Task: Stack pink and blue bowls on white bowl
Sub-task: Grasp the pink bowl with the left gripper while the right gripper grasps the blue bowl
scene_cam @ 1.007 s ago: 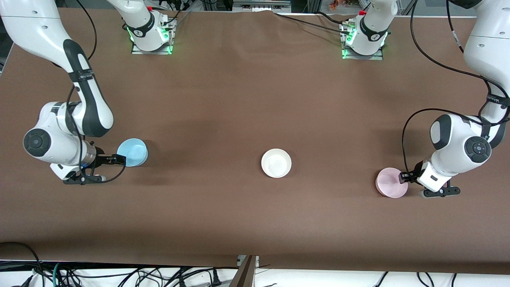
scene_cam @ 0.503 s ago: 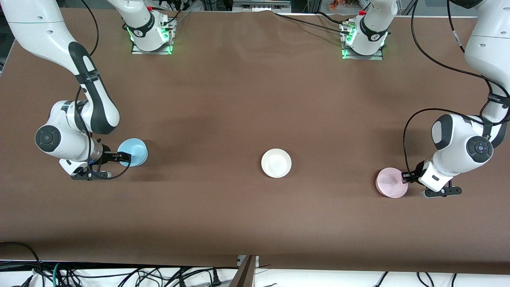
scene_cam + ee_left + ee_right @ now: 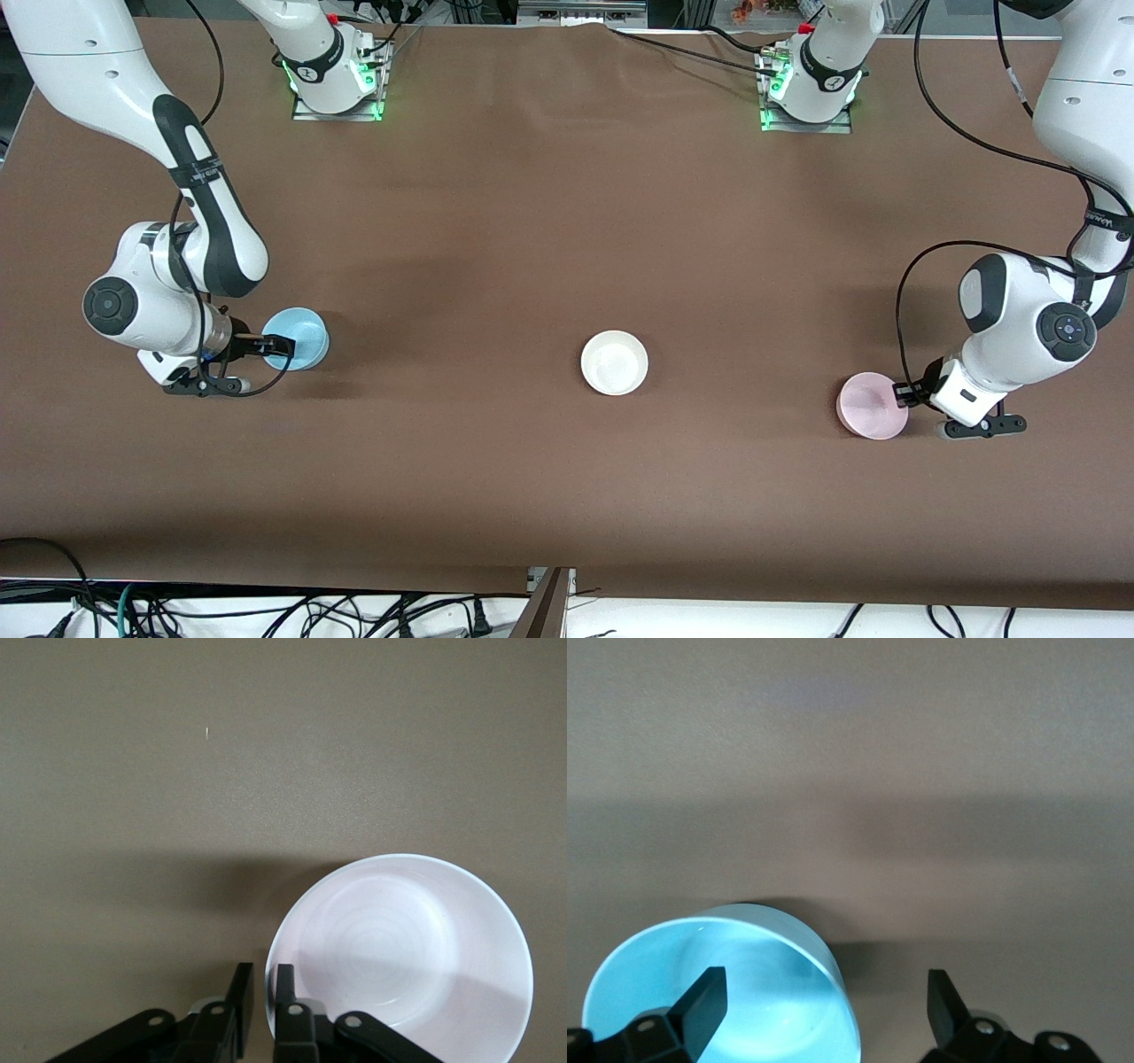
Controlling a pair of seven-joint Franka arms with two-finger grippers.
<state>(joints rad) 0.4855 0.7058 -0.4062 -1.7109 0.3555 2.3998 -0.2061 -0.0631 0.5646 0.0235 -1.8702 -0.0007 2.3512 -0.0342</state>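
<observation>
My right arm has edged in toward the blue bowl while the left fingers have drawn closer together around the pink bowl's rim.

Nearest my front camera, the left gripper (image 3: 902,394) sits low at the pink bowl (image 3: 872,406); in the left wrist view its fingers (image 3: 241,992) are closing around the rim, one inside, one outside, the bowl on the brown table (image 3: 567,221). A little farther from the camera, the white bowl (image 3: 614,362) stands alone mid-table, well apart from both grippers. At the right arm's end, the right gripper (image 3: 275,345) is spread wide astride the blue bowl's (image 3: 299,338) wall, one finger (image 3: 700,1005) inside it and the other outside.
</observation>
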